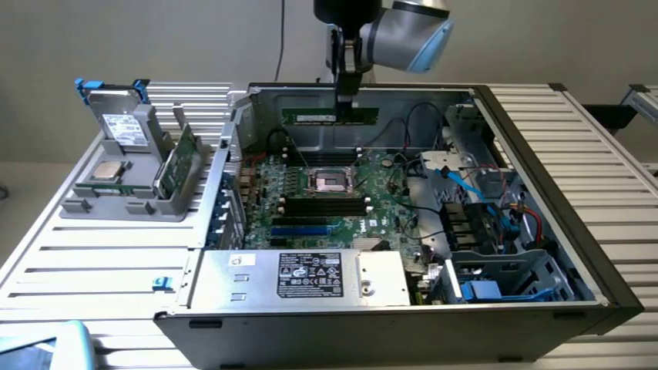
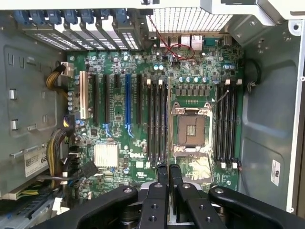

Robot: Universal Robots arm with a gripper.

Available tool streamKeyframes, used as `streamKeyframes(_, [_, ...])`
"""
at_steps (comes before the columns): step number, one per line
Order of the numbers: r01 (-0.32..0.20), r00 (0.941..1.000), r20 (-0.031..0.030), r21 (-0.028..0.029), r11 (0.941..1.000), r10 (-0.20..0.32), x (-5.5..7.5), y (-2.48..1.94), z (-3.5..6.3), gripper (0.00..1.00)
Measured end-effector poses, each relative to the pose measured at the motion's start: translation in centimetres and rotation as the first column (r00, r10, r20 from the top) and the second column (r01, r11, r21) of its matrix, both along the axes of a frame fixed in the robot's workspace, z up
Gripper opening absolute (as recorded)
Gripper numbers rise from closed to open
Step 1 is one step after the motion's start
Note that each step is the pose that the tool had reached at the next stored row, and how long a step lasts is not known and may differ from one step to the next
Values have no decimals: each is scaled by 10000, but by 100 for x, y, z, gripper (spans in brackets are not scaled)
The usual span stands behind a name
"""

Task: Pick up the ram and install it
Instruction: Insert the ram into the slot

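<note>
Tool [image 2: 168, 168] gripping ram [image 1: 329, 116] | over motherboard [image 2: 125, 164] | power-supply label [image 1: 308, 275] unreadable

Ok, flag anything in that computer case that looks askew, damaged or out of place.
Nothing looks damaged or spilled. The ram hangs level in the gripper above the open case, not tilted. One gap is the processor socket on the motherboard, which stands empty.

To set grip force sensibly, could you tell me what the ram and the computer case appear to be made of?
The ram, held in the gripper: matte green circuit board, likely fibreglass laminate, by its colour and thinness. The computer case: bare grey sheet metal, probably steel, judging by its thin folded walls.
</note>
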State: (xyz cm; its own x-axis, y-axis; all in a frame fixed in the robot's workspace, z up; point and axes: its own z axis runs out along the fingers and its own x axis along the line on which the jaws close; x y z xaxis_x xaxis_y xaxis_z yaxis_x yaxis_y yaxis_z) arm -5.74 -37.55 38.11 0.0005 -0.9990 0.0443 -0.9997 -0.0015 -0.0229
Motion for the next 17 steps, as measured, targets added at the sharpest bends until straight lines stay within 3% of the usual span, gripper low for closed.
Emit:
streamKeyframes(7, [1,10000,32,-74,10000,-1,-10,-14,-67,14])
streamKeyframes(13, [-5,10000,31,-233,9997,6,-10,-26,-119,14])
streamKeyframes(17, [-5,10000,31,-278,9996,6,-10,-28,-176,14])
